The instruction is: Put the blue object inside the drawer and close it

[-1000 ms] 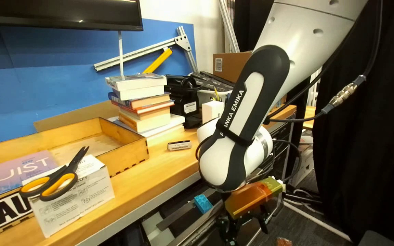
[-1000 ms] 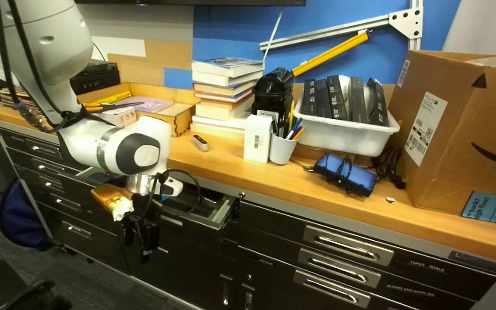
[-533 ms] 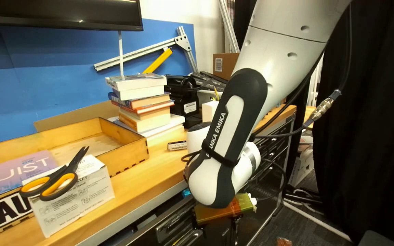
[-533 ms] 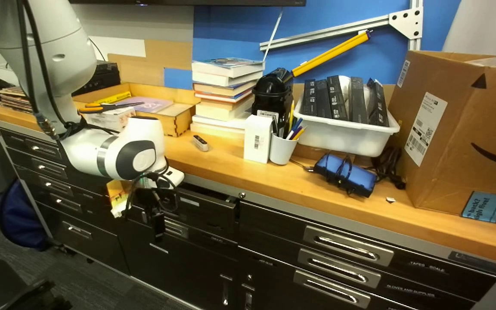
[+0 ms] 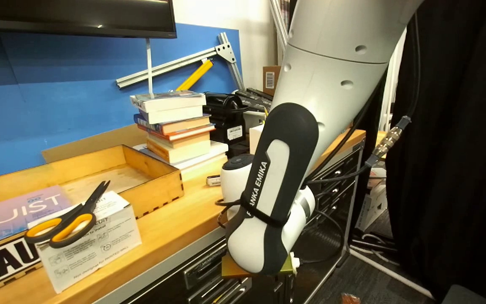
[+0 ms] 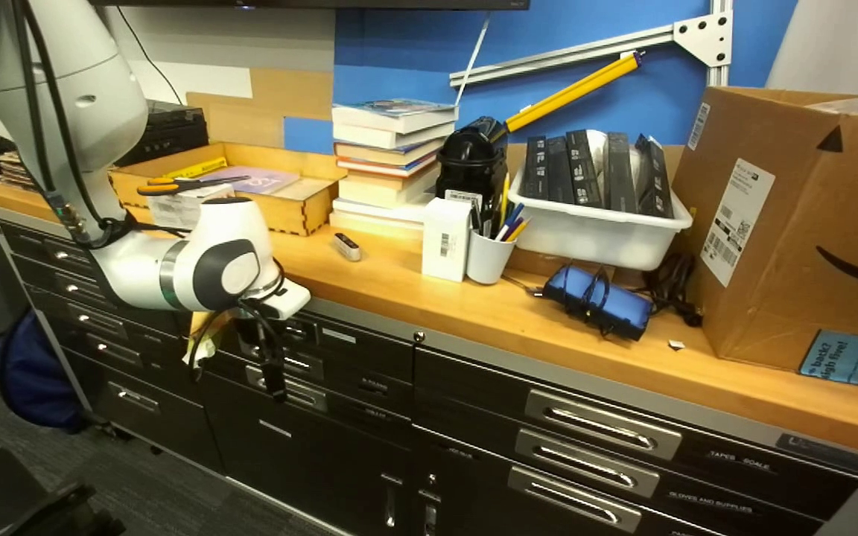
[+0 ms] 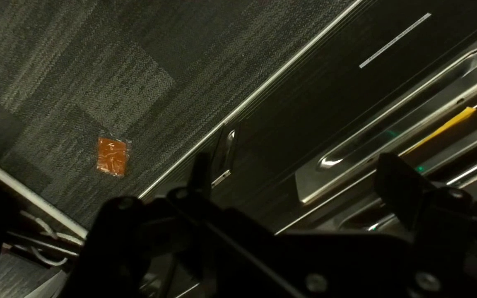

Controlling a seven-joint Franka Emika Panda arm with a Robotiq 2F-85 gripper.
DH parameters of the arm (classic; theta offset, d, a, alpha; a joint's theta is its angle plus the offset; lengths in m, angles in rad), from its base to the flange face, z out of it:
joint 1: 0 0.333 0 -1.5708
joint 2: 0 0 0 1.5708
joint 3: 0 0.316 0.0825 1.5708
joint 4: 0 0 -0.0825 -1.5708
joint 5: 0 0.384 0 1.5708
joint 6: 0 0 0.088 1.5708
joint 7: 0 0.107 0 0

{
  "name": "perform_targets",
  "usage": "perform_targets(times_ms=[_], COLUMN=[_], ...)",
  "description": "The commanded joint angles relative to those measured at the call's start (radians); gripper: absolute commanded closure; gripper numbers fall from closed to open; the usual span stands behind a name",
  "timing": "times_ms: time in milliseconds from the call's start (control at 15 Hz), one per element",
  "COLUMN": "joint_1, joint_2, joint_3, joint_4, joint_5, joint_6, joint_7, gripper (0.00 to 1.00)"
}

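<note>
Two fingers (image 7: 400, 186) well apart, nothing between them. Gripper (image 7: 298, 169) hangs lower than the worktop (image 6: 380, 286), out in front of it. Drawer (image 6: 373, 351) directly under the worktop; front looks flush in an exterior view, but the gripper blocks part, so from where I stand I can't swear it's fully home. Blue object: not visible anywhere; my call, inside the drawer. Step in hand, I'd judge: closing, at or near its end. Next move calls for a last push if there's any gap, otherwise backing off from the worktop. Wrist view gives the finger spread; in an exterior view the arm (image 5: 291, 131) mostly blocks it. Wrist view also catches an orange packet (image 7: 112, 157) well below the worktop, not the worktop itself.
</note>
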State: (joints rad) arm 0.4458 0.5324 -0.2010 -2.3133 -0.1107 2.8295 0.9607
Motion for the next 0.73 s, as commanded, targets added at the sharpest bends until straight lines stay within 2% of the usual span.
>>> perform_targets(times_ms=[0, 67, 267, 333, 467, 667], joint_1=[0.071, 0.069, 0.011, 0.001, -0.027, -0.045], joint_2=[-0.059, -0.108, -0.274, -0.124, -0.173, -0.166], joint_3=[-0.089, -0.096, -0.059, -0.040, -0.016, -0.002], joint_4=[-0.025, -0.053, -0.127, -0.041, -0.059, -0.057], joint_5=[-0.069, -0.101, -0.163, -0.151, -0.170, -0.177], joint_6=[-0.014, -0.055, -0.131, -0.085, -0.109, -0.107], joint_7=[0.057, 0.021, -0.069, 0.000, -0.013, -0.006], gripper=[0.00, 0.00, 0.00, 0.00, 0.00, 0.00])
